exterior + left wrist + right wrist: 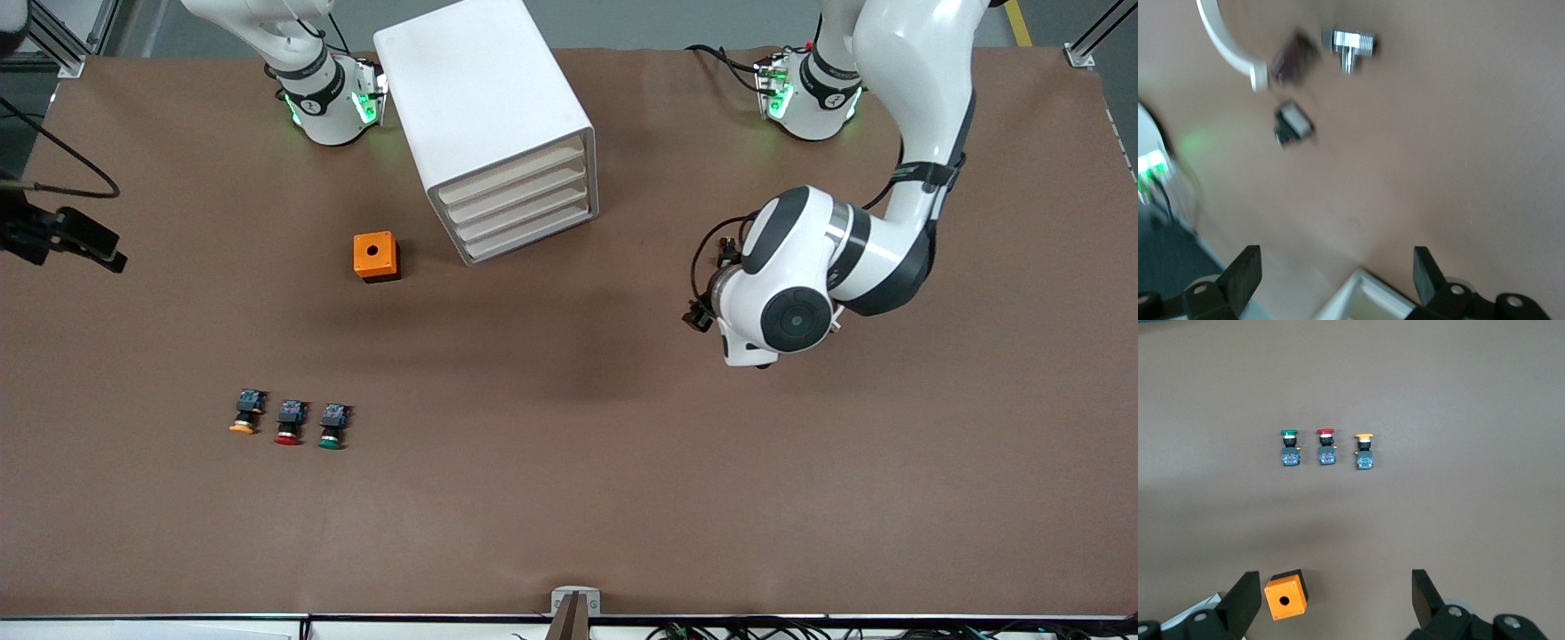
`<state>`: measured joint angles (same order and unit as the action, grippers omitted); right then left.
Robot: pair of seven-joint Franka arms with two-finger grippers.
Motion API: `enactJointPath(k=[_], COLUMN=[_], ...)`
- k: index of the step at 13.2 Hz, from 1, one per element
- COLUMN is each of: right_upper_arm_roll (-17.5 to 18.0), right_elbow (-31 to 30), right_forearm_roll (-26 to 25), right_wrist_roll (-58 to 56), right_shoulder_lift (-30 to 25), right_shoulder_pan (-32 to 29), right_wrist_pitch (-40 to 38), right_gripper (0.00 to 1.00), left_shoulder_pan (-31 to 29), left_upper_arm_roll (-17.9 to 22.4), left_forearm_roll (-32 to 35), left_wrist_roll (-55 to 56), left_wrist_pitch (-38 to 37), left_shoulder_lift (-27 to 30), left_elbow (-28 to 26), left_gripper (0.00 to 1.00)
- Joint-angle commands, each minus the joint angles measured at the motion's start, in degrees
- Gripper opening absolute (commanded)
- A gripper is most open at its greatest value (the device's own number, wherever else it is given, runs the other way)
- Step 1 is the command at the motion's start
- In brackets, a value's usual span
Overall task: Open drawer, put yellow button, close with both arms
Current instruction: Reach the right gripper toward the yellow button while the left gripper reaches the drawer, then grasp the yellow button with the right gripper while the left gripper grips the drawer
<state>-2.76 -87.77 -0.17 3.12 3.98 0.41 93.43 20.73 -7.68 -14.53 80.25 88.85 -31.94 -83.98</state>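
The white cabinet (480, 80) stands between the two arm bases with all its drawers shut, and the drawer (511, 174) is the uppermost one. The yellow button (245, 414) lies in a row beside the red and green ones, at the left end in the front view, and it also shows in the right wrist view (1365, 451). My left gripper (1333, 277) is open and empty. Its wrist (782, 298) hangs over the table toward the left arm's end and hides the fingers in the front view. My right gripper (1331, 600) is open and empty, high over the table and at the left edge of the front view.
An orange cube with a hole (376, 256) sits beside the cabinet and shows low in the right wrist view (1286, 594). The red button (289, 422) and the green button (332, 426) lie beside the yellow one. A white corner (1365, 293) shows between the left fingers.
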Motion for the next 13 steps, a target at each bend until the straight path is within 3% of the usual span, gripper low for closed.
enactJointPath(k=[1, 7, 13], right_upper_arm_roll=[0.65, 0.65, 0.56], right_elbow=[1.11, 0.85, -1.34], right_forearm_roll=[1.13, 0.61, 0.61], right_wrist_roll=[-2.42, -1.62, -2.23], right_shoulder_lift=[7.41, 22.89, 31.69], right_shoulder_pan=[-0.94, -0.94, -4.27], right_wrist_pitch=[2.62, 13.51, 23.98], right_gripper=[1.00, 1.00, 1.00], left_shoulder_pan=[1.33, 6.50, 10.02], left_upper_arm_roll=[0.30, 0.30, 0.30], left_forearm_roll=[-6.28, -13.41, -28.52], left_wrist_roll=[7.96, 29.04, 53.75], left_wrist_pitch=[0.27, 0.00, 0.00], left_shoulder_lift=[-2.68, -3.83, -8.48], left_elbow=[1.98, 1.80, 1.89], left_gripper=[1.00, 0.99, 0.98])
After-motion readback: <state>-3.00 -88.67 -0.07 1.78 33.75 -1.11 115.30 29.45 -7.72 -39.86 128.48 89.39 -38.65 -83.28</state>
